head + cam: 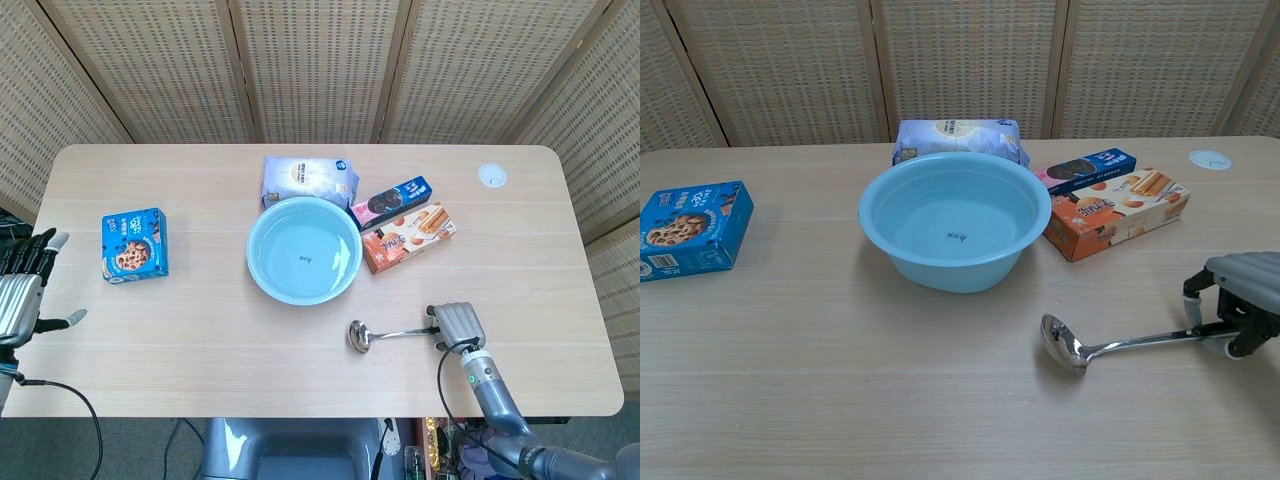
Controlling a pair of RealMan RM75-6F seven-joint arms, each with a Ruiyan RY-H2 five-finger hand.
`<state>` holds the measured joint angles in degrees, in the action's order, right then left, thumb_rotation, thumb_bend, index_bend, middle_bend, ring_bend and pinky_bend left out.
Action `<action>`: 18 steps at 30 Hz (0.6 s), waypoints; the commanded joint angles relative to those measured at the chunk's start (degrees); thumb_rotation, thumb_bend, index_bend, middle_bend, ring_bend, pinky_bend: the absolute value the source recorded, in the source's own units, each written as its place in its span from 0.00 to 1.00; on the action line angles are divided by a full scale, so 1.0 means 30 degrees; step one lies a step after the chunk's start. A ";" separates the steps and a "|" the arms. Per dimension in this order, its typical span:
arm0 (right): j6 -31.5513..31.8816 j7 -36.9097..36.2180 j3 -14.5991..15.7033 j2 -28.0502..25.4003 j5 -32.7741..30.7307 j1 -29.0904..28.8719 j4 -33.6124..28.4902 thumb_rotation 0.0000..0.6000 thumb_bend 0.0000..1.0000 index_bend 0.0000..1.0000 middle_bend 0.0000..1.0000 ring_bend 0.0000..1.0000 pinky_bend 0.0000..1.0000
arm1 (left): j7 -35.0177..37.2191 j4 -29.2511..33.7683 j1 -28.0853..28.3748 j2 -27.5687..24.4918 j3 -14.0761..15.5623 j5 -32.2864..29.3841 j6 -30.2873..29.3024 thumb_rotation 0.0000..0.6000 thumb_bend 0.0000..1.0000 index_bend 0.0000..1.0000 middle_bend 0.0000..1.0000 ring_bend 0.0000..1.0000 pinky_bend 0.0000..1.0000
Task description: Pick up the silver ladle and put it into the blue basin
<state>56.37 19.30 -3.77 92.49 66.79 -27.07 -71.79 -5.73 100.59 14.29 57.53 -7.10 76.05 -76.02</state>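
Note:
The silver ladle (385, 333) (1110, 346) lies flat on the table, in front of the blue basin and to its right, with its bowl pointing left. My right hand (458, 324) (1240, 290) sits over the far right end of the handle, fingers curled down around it on both sides while the ladle still rests on the wood. The light blue basin (262, 275) (940, 265) stands empty at the table's middle. My left hand (25, 290) hangs over the table's left edge with its fingers spread, holding nothing; the chest view does not show it.
A blue cookie box (134, 245) (685, 228) lies at the left. Behind the basin is a white bag (308, 180) (958, 140). To the basin's right lie a dark blue biscuit box (392, 203) (1085, 165) and an orange box (408, 237) (1118, 212). A white disc (491, 176) sits far right.

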 commanded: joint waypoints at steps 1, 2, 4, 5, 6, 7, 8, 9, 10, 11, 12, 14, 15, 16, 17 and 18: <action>0.0777 -0.1435 0.0125 -0.0712 0.1176 0.0353 -0.0658 1.00 0.57 0.71 1.00 0.98 1.00 | 0.0079 0.0002 -0.0011 -0.0036 0.0019 0.0054 -0.0008 1.00 0.00 0.00 0.00 0.00 0.00; 0.0884 -0.1754 0.0157 -0.0884 0.1394 0.0416 -0.0812 1.00 0.57 0.71 1.00 0.98 1.00 | 0.0105 0.0000 -0.0013 -0.0045 0.0024 0.0074 -0.0013 1.00 0.00 0.00 0.00 0.00 0.00; 0.1005 -0.2348 0.0195 -0.1328 0.1718 0.0528 -0.1279 1.00 0.57 0.71 1.00 0.98 1.00 | 0.0131 0.0012 -0.0014 -0.0058 0.0041 0.0148 -0.0036 1.00 0.00 0.00 0.00 0.00 0.00; 0.1080 -0.2614 0.0203 -0.1583 0.1869 0.0585 -0.1571 1.00 0.57 0.71 1.00 0.98 1.00 | 0.0133 0.0023 -0.0013 -0.0059 0.0057 0.0189 -0.0040 1.00 0.00 0.00 0.00 0.00 0.00; 0.1148 -0.2771 0.0215 -0.1767 0.1990 0.0626 -0.1769 1.00 0.57 0.71 1.00 0.98 1.00 | 0.0130 0.0032 -0.0017 -0.0060 0.0069 0.0210 -0.0046 1.00 0.00 0.00 0.00 0.00 0.00; 0.1210 -0.2891 0.0239 -0.1944 0.2113 0.0662 -0.1952 1.00 0.57 0.71 1.00 0.98 1.00 | 0.0120 0.0039 -0.0013 -0.0059 0.0077 0.0234 -0.0049 1.00 0.00 0.00 0.00 0.00 0.00; 0.1268 -0.2995 0.0272 -0.2118 0.2231 0.0702 -0.2130 1.00 0.57 0.71 1.00 0.98 1.00 | 0.0121 0.0045 -0.0019 -0.0057 0.0093 0.0256 -0.0053 1.00 0.00 0.00 0.00 0.00 0.00; 0.1345 -0.3140 0.0299 -0.2335 0.2377 0.0747 -0.2368 1.00 0.57 0.71 1.00 0.98 1.00 | 0.0117 0.0047 -0.0022 -0.0049 0.0100 0.0273 -0.0067 1.00 0.00 0.00 0.00 0.00 0.00; 0.1389 -0.3219 0.0308 -0.2436 0.2448 0.0771 -0.2482 1.00 0.57 0.71 1.00 0.98 1.00 | 0.0111 0.0050 -0.0020 -0.0049 0.0101 0.0279 -0.0069 1.00 0.00 0.00 0.00 0.00 0.00; 0.1481 -0.3371 0.0317 -0.2619 0.2583 0.0811 -0.2703 1.00 0.57 0.71 1.00 0.98 1.00 | 0.0112 0.0057 -0.0014 -0.0047 0.0098 0.0279 -0.0066 1.00 0.00 0.00 0.00 0.00 0.00; 0.1547 -0.3553 0.0335 -0.2833 0.2715 0.0851 -0.2961 1.00 0.57 0.71 1.00 0.98 1.00 | 0.0107 0.0057 -0.0009 -0.0045 0.0095 0.0268 -0.0060 1.00 0.00 0.00 0.00 0.00 0.00; 0.1641 -0.3882 0.0350 -0.3254 0.2963 0.0899 -0.3444 1.00 0.57 0.71 1.00 0.98 1.00 | 0.0100 0.0054 -0.0005 -0.0037 0.0098 0.0255 -0.0051 1.00 0.00 0.00 0.00 0.00 0.00; 0.1678 -0.3955 0.0346 -0.3366 0.3033 0.0908 -0.3575 1.00 0.57 0.71 1.00 0.98 1.00 | 0.0089 0.0049 0.0001 -0.0035 0.0095 0.0249 -0.0048 1.00 0.00 0.00 0.00 0.00 0.00; 0.1721 -0.4028 0.0340 -0.3477 0.3107 0.0917 -0.3709 1.00 0.57 0.71 1.00 0.98 1.00 | 0.0079 0.0046 0.0007 -0.0028 0.0095 0.0241 -0.0037 1.00 0.00 0.00 0.00 0.00 0.00; 0.1822 -0.4171 0.0318 -0.3672 0.3238 0.0938 -0.3971 1.00 0.57 0.71 1.00 0.98 1.00 | 0.0075 0.0043 0.0018 -0.0022 0.0093 0.0223 -0.0016 1.00 0.00 0.00 0.00 0.00 0.00; 0.1901 -0.4270 0.0299 -0.3825 0.3336 0.0952 -0.4175 1.00 0.57 0.71 1.00 0.98 1.00 | 0.0062 0.0046 0.0025 -0.0019 0.0092 0.0215 -0.0006 1.00 0.00 0.00 0.00 0.00 0.00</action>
<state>61.65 7.04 -2.81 81.62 76.26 -24.34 -83.52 -5.54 100.73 14.36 57.47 -6.83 76.71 -76.05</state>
